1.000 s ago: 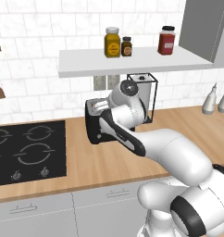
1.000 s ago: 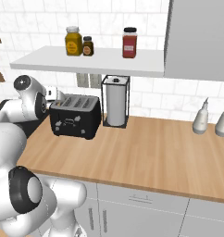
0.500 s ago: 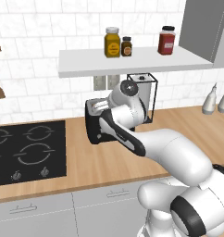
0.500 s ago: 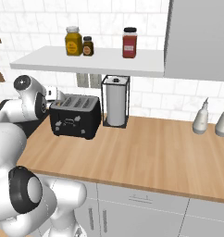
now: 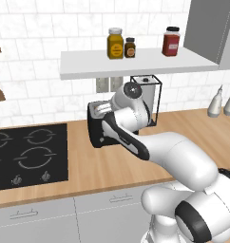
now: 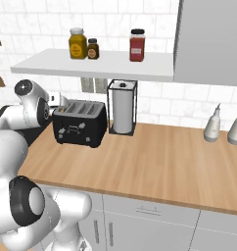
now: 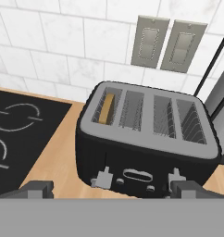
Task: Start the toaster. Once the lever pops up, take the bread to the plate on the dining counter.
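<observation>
Nothing shifting since a second ago; arm holding the same pose. Hovering just above and in front of the toaster [image 7: 144,141], gripper [image 7: 111,189] spread wide, gripping nothing. Bread [image 7: 106,109] sitting in the far-left slot. Needing to line one fingertip over the left lever [image 7: 102,177], then pressing straight down.

At the centre of my hand view, the black boxy toaster with the silvery-grey slotted top [image 7: 146,139] is showing a tan slice of bread [image 7: 105,109] in its leftmost slot. A pale wood counter [image 7: 63,152] is lying beneath it, with white tiles [image 7: 63,46] spreading behind.
</observation>
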Tool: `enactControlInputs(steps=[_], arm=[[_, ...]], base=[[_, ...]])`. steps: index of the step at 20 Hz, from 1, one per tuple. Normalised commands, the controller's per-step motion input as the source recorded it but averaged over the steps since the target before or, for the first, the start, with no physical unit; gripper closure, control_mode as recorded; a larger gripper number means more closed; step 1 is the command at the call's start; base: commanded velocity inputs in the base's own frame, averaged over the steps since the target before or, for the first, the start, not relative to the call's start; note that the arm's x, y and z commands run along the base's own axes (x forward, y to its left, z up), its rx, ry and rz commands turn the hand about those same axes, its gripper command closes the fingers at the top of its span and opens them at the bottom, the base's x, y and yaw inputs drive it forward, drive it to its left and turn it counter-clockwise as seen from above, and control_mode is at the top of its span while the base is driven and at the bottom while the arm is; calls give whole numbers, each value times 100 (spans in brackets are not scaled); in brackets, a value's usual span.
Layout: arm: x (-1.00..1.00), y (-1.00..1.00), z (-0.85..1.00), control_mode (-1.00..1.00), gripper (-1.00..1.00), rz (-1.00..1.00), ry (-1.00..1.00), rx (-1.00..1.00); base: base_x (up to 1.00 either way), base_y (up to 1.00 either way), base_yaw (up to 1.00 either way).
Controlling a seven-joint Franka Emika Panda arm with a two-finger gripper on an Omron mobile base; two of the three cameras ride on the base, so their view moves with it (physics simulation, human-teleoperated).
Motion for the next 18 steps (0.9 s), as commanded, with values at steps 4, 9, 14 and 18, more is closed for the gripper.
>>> enactControlInputs(steps=[4, 9, 14, 18], arm=[[0, 0, 0, -100, -100, 0, 0, 0], [0, 0, 0, -100, -100, 0, 0, 0], [0, 0, 0, -100, -100, 0, 0, 0], [0, 0, 0, -100, -100, 0, 0, 0]], base=[[0, 0, 0], [0, 0, 0], [0, 0, 0], [0, 0, 0]])
